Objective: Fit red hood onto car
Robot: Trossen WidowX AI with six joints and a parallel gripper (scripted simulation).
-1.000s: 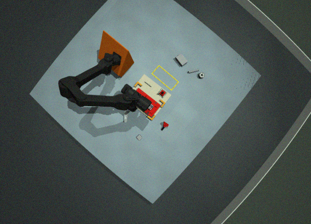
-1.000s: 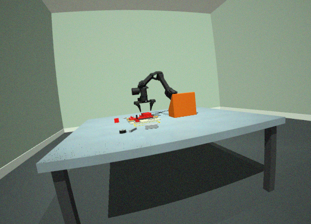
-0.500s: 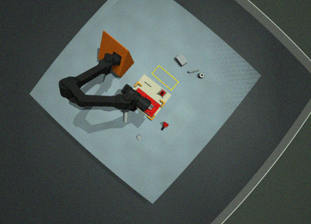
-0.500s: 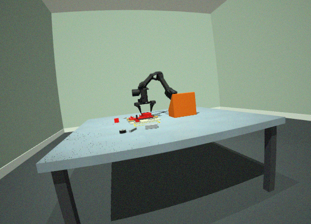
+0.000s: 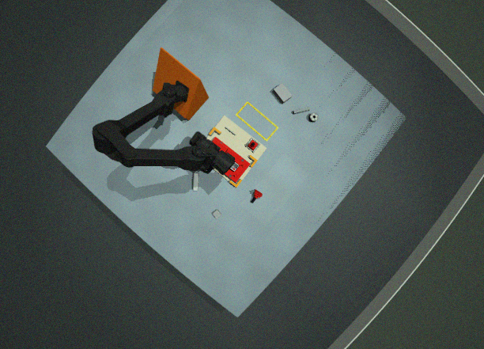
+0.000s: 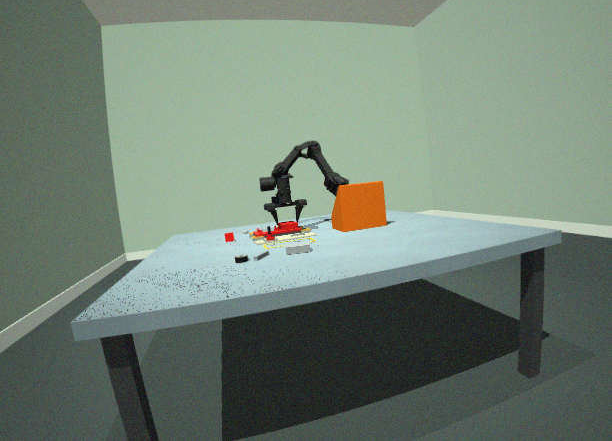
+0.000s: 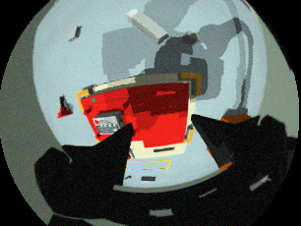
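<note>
Red hood (image 7: 157, 116) fills wrist view; gripper (image 6: 285, 215) spread wide, empty, visible above it in exterior view.

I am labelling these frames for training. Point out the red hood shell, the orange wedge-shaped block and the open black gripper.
Red hood shell (image 7: 157, 116), wrist view, on its flat roof.
Orange wedge-shaped block (image 6: 361, 206), exterior view, on its front face.
Open black gripper (image 6: 285, 217), exterior view, midway between the fingertips.

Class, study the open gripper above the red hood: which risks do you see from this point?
1. The open gripper straddles the red hood; its fingers may clip the hood's edges.
2. A nudge could shift the jig.
3. The orange block stands close behind the arm.
</note>
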